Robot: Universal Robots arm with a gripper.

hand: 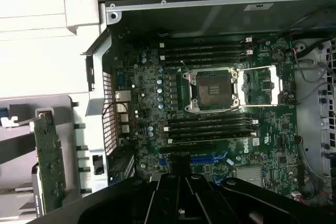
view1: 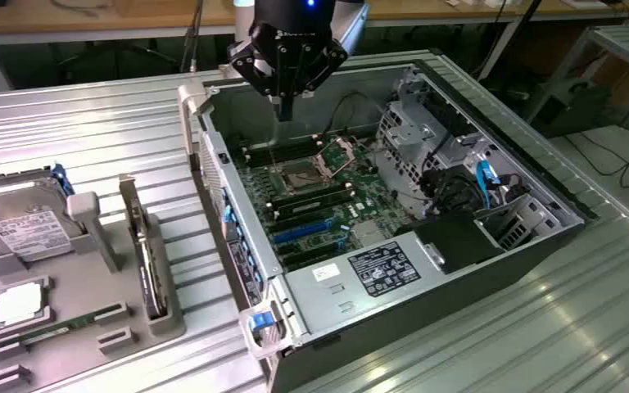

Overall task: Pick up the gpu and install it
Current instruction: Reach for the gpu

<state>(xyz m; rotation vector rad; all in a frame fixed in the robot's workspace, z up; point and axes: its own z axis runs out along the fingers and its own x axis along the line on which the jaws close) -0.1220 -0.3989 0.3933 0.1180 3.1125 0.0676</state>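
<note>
One robot arm poised upright over the open computer case, gripper pointing straight down above the motherboard, clenched on nothing, gpu standing on edge in the grey holder tray, exterior view's left

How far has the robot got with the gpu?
Nothing looks done yet. The gpu stands in its holder, outside the case. The gripper hangs over the open case, away from the gpu. Pickup and install are both left: the blue slot is bare.
</note>
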